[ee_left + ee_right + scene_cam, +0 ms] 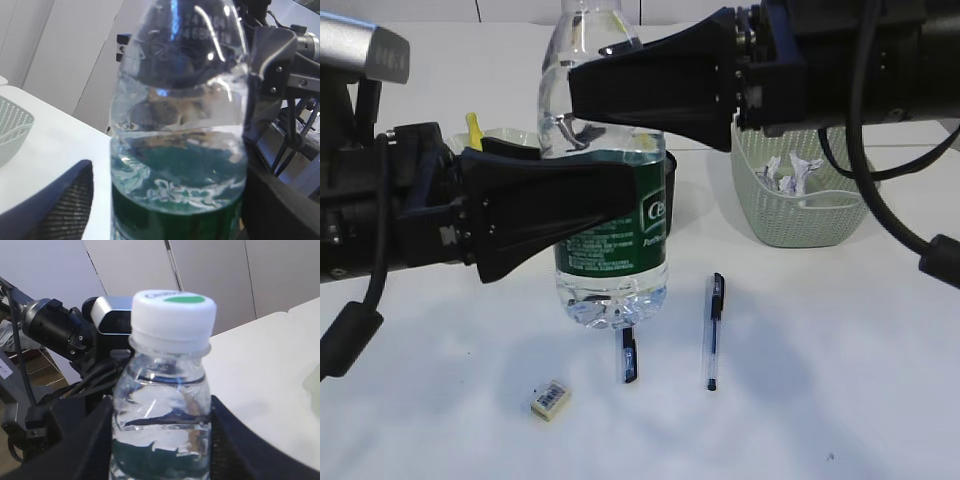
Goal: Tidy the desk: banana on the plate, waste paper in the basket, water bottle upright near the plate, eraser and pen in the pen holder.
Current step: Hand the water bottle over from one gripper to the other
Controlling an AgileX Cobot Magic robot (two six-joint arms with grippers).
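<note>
The water bottle [612, 270], clear with a green label and white cap [174, 304], is upright at the front centre. My right gripper [588, 95] is shut on its upper body, both fingers pressed against it in the right wrist view [162, 450]. My left gripper [625, 198] is around the green label; the left wrist view [167, 205] shows a gap between one finger and the bottle. A blue pen [714, 330] and the eraser [550, 400] lie on the table. The banana's yellow tip [474, 130] shows by the plate [515, 137]. Waste paper [790, 176] is in the basket [800, 225].
A second dark pen [629, 358] lies partly hidden behind the bottle's base. The black pen holder [671, 172] stands behind the bottle. The basket's rim also shows in the left wrist view [15, 125]. The bottle is held up off the white table [840, 400].
</note>
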